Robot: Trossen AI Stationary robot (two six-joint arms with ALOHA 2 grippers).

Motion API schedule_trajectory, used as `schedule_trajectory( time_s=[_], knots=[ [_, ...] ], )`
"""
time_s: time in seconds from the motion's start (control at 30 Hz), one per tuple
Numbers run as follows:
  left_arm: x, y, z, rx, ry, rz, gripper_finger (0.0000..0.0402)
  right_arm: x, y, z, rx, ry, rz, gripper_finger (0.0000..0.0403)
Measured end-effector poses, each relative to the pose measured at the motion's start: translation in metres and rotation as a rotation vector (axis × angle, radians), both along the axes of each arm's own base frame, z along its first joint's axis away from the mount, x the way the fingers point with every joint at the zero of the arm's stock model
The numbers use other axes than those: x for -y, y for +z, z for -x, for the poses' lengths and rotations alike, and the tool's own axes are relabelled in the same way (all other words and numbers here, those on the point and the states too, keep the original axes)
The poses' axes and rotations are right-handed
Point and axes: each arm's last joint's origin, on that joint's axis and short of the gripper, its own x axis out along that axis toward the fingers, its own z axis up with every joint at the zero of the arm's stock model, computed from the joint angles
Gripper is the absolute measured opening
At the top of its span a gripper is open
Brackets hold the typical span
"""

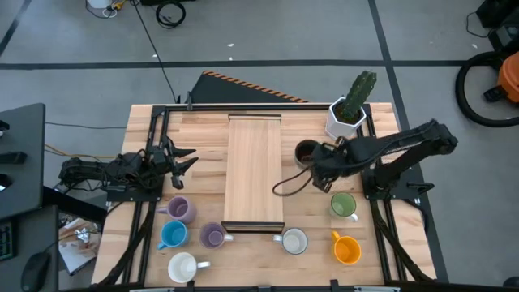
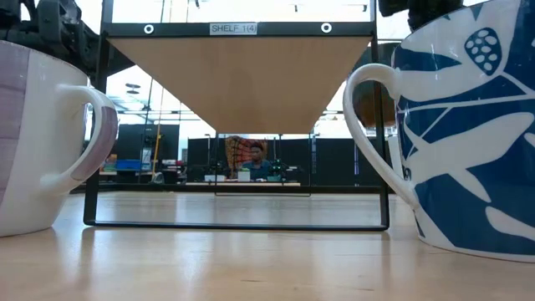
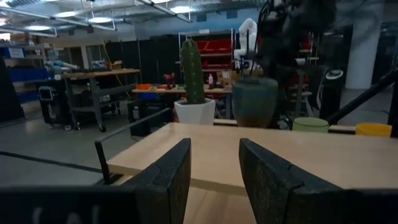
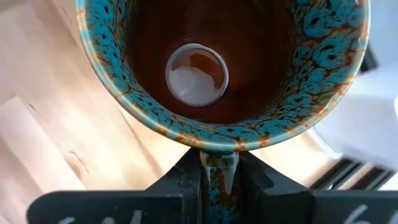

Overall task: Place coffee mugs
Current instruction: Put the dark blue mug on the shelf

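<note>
The right end effector [image 4: 214, 171] is pinched on the handle of the dark brown mug [image 4: 217, 68], its two fingers pressed against the sides of the handle; the mug's inside is brown with a teal-speckled lip. In the high view this end effector [image 1: 322, 162] sits right of centre in the frame, just right of the wooden shelf board [image 1: 255, 170], with the dark brown mug [image 1: 306, 152] at its tip, near the white faceted pot with a cactus [image 1: 347, 116] in the upper right. The mug is lifted off the tabletop. The left end effector [image 1: 180, 160] hangs at the left of the frame beside the shelf board, its fingers [image 3: 168, 180] spread apart with nothing between them, pointing across the board. Along the lower part of the high view stand the other mugs: a purple mug [image 1: 179, 209], a blue mug [image 1: 172, 234], a second purple mug [image 1: 212, 235] and a white mug [image 1: 182, 266] at lower left, another white mug [image 1: 293, 241] below the board, and a green mug [image 1: 343, 203] and an orange mug [image 1: 347, 249] at lower right. The low view shows the shelf frame [image 2: 238, 125] between two close mugs, with a person seated in the room far behind.
</note>
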Motion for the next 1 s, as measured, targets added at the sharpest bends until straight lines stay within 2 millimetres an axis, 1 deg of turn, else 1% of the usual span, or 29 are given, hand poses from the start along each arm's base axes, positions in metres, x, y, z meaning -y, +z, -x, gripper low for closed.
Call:
schedule_trajectory(
  time_s=[0.17, 0.3, 0.5, 0.67, 0.83, 0.9, 1.0],
  knots=[
    [0.000, 0.000, 0.000, 0.010, -0.007, 0.041, 0.0141, 0.021, 0.017, 0.005, 0.090, 0.108, 0.024, 0.0059],
    [0.001, -0.001, 0.000, 0.019, -0.034, 0.089, 0.0141, 0.039, 0.026, -0.001, 0.166, 0.219, 0.035, 0.0058],
    [0.004, -0.003, -0.001, 0.028, -0.157, 0.167, 0.0141, 0.067, 0.029, -0.014, 0.133, 0.317, 0.050, 0.0058],
    [0.004, -0.004, -0.002, 0.025, -0.184, 0.210, 0.0141, 0.084, 0.038, -0.024, 0.123, 0.388, 0.098, 0.0058],
    [0.005, -0.007, -0.002, 0.004, -0.189, 0.258, 0.0141, 0.098, 0.040, -0.036, 0.200, 0.461, 0.085, 0.0059],
    [0.004, -0.008, -0.002, -0.005, -0.187, 0.261, 0.0141, 0.103, 0.038, -0.042, 0.223, 0.470, 0.081, 0.0059],
    [0.004, -0.008, -0.002, -0.005, -0.188, 0.259, 0.0141, 0.108, 0.030, -0.051, 0.218, 0.482, 0.055, 0.0059]
  ],
)
